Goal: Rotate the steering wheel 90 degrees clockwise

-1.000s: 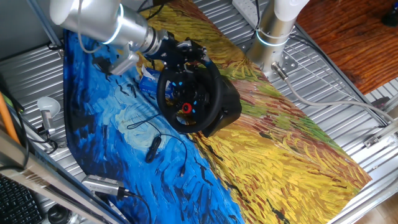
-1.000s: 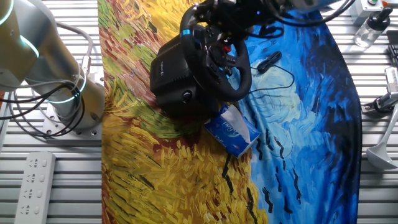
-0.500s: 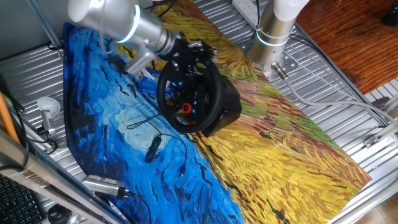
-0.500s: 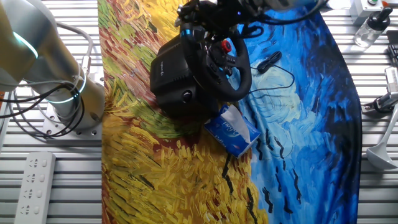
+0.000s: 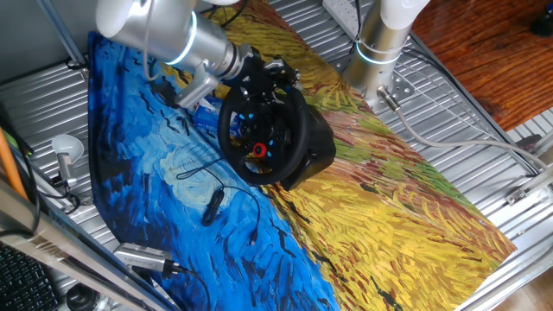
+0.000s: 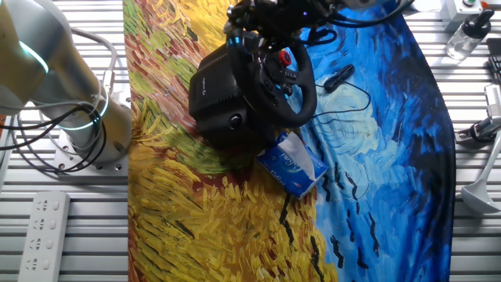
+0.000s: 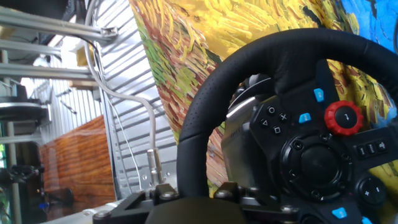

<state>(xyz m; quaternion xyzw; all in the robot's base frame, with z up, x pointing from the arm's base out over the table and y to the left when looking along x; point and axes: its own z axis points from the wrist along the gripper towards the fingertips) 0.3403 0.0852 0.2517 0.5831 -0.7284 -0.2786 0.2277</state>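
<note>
The steering wheel [image 5: 232, 142] is black with a thick rim, blue buttons and a red knob [image 5: 257, 149] on its hub. It stands tilted on its bulky black base [image 5: 318, 147] in the middle of the painted cloth. My gripper [image 5: 262, 72] is at the top of the rim, with a finger on either side of it. In the hand view the rim [image 7: 249, 68] runs down between my fingers [image 7: 158, 196], and my gripper [image 7: 194, 198] is shut on it. In the other fixed view my gripper [image 6: 252, 19] sits at the far edge of the wheel [image 6: 307, 90].
A blue tissue pack [image 6: 291, 163] lies against the wheel's base. A thin black cable with a small pod [image 5: 212, 206] lies on the blue cloth. A second arm's base [image 5: 380, 47] stands behind the wheel, and a white power strip [image 6: 43, 223] lies beside it.
My arm has shifted to the right and settled at the top of the rim. The red knob sits where it was; the wheel has not visibly turned.
</note>
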